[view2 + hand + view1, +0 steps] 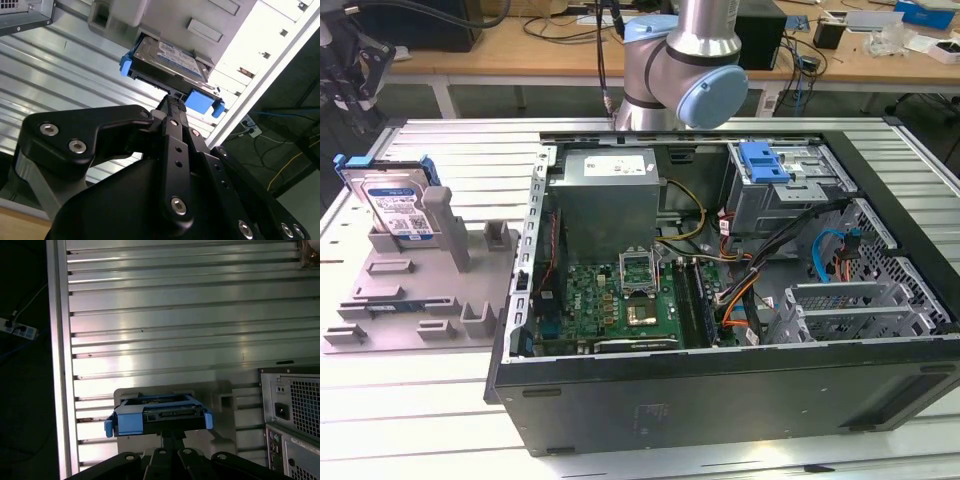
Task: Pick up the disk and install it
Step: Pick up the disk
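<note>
The step in hand is the pick-up, and nothing is gripped yet. The disk [392,200] leans, label up, at the far end of the grey fixture [380,295]. The fixture sits on the table [460,160] by its edge at the exterior view's left, near the far corner. The open case [720,405] stands just beside it on the exterior view's right. The gripper [172,432] hangs above that corner, apart from the disk. In both wrist views it is aimed at the disk's raised end, where the blue bracket [132,424] and the connector edge face it. Its jaws look closed together on nothing. To do this well, I judge they must be spread wider than the bracket before contact, since a closed tip would only push the disk down into its cradle. In the first wrist view the aim looks fairly well centred on the bracket. Holding that line and matching the disk's tilt should let the grip seat squarely on the bracket's sides rather than on the label or connector. The tall post [438,215] just beside the disk is the thing to steer clear of.
</note>
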`<state>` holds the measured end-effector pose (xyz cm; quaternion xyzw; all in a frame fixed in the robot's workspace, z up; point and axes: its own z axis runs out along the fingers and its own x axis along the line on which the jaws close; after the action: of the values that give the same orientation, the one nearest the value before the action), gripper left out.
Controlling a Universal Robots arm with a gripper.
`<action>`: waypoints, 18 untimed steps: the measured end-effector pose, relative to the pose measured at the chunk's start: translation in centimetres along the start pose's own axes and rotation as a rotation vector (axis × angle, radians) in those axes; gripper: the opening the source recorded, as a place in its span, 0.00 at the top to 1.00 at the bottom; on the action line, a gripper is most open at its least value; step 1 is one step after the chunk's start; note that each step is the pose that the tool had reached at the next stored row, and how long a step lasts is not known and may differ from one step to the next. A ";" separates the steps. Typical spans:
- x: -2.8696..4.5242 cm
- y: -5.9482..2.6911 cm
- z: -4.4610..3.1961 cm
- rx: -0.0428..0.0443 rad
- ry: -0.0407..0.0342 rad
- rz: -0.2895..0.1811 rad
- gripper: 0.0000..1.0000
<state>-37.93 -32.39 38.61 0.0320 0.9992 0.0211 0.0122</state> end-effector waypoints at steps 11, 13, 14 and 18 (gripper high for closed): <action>0.00 0.00 0.10 -0.0048 0.0125 -0.223 0.89; 0.00 0.01 0.13 -0.0064 0.0159 -0.296 0.89; 0.00 0.01 0.15 -0.0069 0.0169 -0.319 0.89; 0.00 0.01 0.19 -0.0086 0.0207 -0.399 0.83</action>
<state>-37.93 -32.37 38.42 -0.1670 0.9857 0.0228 0.0060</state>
